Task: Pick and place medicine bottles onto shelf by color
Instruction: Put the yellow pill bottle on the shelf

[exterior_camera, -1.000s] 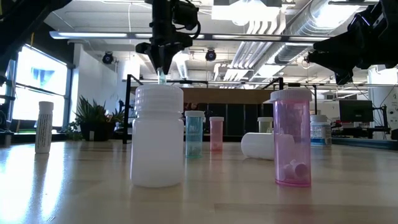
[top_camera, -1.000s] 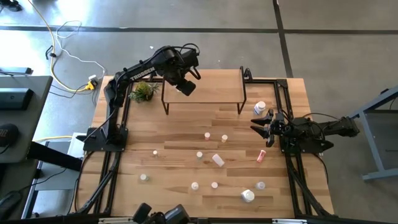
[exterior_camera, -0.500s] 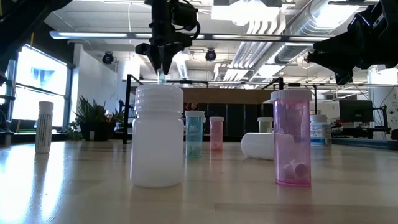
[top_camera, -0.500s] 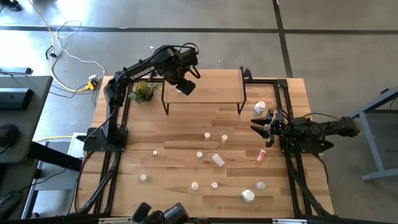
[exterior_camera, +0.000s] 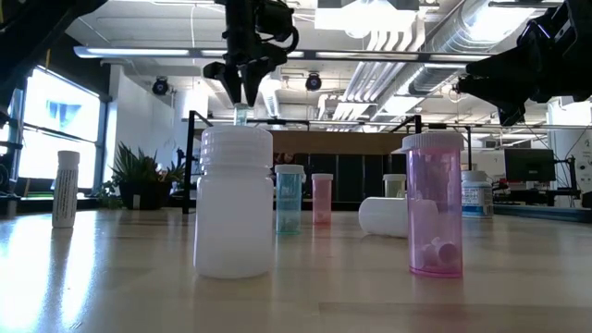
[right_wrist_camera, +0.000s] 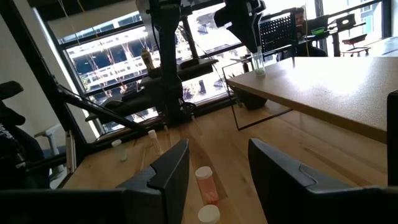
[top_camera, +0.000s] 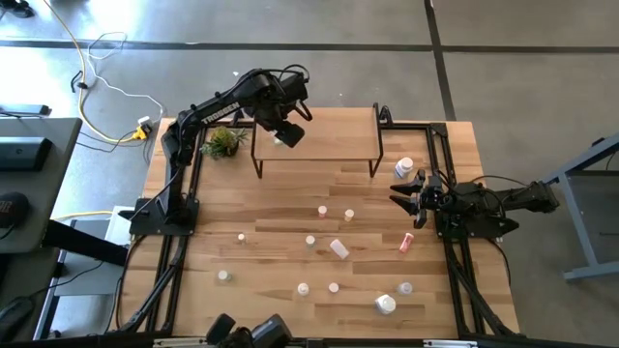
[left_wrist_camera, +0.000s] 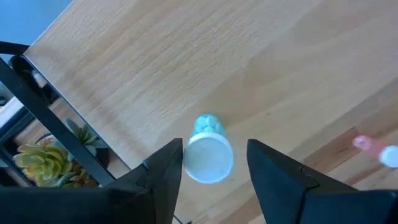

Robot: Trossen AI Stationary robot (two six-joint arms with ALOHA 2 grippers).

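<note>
In the upper left of the high view the left gripper point(top_camera: 281, 136) hangs over the left end of the shelf point(top_camera: 338, 140), above a teal bottle point(left_wrist_camera: 207, 150) that stands upright on the board. In the left wrist view its jaws are spread, 1 finger to each side of the white cap with bare wood showing between finger and bottle, so the bottle looks let go and standing by itself. The low view agrees: the fingertips sit around the bottle's top, upper centre of the frame. Judging from that, this placement looks all but done.

At the right of the high view the right gripper point(top_camera: 406, 192) waits over the tabletop point(top_camera: 280, 217), jaws parted and holding nothing, with a pink bottle point(top_camera: 407, 242) lying just below it in the frame and a white bottle point(top_camera: 403, 168) just above. About 10 more small bottles are scattered over the lower half of the tabletop.

These bottles look light, rigid and smooth: thin plastic, tall for their base, so a nudge would likely tip 1. The best hold is probably across the body just under the cap, where the rim stops a slip; the lying ones would want a grip across the middle of the barrel
</note>
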